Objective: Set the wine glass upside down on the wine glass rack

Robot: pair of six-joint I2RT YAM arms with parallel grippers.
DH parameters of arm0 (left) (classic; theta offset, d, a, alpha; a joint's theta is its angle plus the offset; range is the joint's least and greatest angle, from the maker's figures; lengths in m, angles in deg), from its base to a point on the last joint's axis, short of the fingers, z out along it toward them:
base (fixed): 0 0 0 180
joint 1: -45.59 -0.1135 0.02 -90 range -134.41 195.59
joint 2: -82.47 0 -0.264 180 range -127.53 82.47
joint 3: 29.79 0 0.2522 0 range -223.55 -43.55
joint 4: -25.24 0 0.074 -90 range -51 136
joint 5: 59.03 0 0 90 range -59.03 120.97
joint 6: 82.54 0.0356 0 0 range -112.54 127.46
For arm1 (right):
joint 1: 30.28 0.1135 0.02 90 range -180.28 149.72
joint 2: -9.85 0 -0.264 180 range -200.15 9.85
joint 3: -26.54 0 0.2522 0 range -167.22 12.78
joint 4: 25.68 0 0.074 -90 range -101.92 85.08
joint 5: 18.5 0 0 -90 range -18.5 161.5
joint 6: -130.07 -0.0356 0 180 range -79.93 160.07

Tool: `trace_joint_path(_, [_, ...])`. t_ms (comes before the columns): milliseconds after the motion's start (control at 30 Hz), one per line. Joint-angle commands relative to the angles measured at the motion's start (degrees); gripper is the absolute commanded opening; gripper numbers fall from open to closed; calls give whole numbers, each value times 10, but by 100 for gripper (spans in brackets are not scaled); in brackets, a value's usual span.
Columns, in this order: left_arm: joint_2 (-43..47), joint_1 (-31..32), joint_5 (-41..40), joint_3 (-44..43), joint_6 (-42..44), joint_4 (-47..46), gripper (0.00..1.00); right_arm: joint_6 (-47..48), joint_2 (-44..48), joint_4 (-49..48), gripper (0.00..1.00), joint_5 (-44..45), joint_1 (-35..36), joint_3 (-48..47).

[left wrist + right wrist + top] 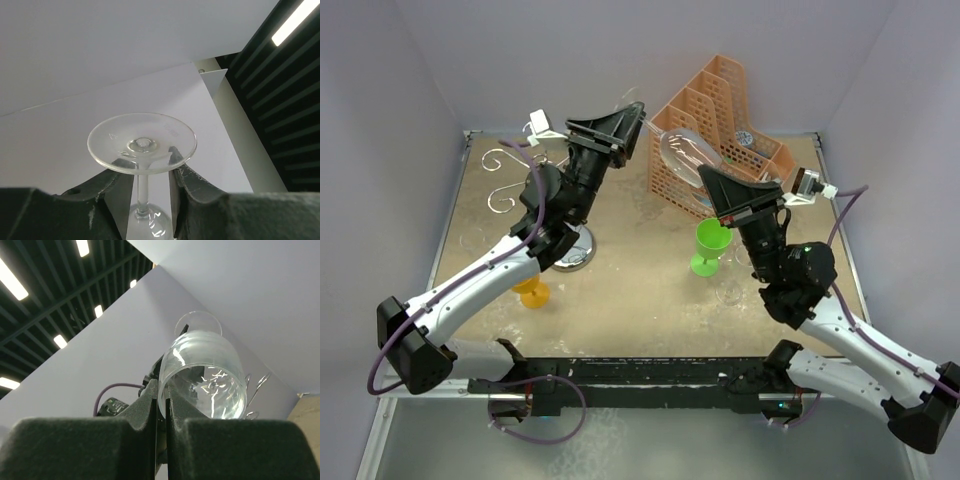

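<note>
The wine glass [682,155] is held in the air to the right of the rack [580,250] and farther back, touching none of its hooks. It is tipped onto its side, with the foot [142,142] turned towards the rack and the mouth of the bowl [205,375] turned away from it. The right jaws are clenched on the rim of the bowl: from the right wrist the 2 fingers [100,440] are seen closed on the glass wall with only a thin slit between them. The left jaws are set around the stem [143,192] just under the foot, but its 2 fingers [192,187] stand apart from it with a gap on each side, so these jaws are released and nothing is gripped by them. The rack's middle is hidden by the left arm [500,265]; only its shiny base and some curled hooks are seen. An orange organiser [725,110] stands right of the rack at the back of the table [640,300]. A green goblet [710,245] stands upright right of the rack's base, and an orange goblet [532,292] is seen just in front of that base, partly covered by the left arm.
</note>
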Motion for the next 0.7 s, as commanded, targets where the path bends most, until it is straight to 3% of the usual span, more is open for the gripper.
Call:
trace_joint_path(0, [9, -2, -41, -22, 9, -65, 29, -28, 8, -59, 0, -49, 1, 1])
trace_joint_path(133, [10, -2, -42, -29, 22, -73, 17, -31, 12, -59, 0, -59, 1, 7])
trace_joint_path(233, [14, -2, -46, -27, 37, -76, 0, -34, 15, -57, 0, -62, 1, 11])
trace_joint_path(467, [24, -2, -39, -24, 91, -95, 0, -37, 29, -17, 3, -57, 1, 17])
trace_joint_path(533, [28, -1, -36, -24, 105, -93, 0, -37, 35, 7, 15, -52, 2, 14])
trace_joint_path(667, [39, -2, -26, -24, 145, -77, 0, -25, 55, 58, 53, -53, 2, 9])
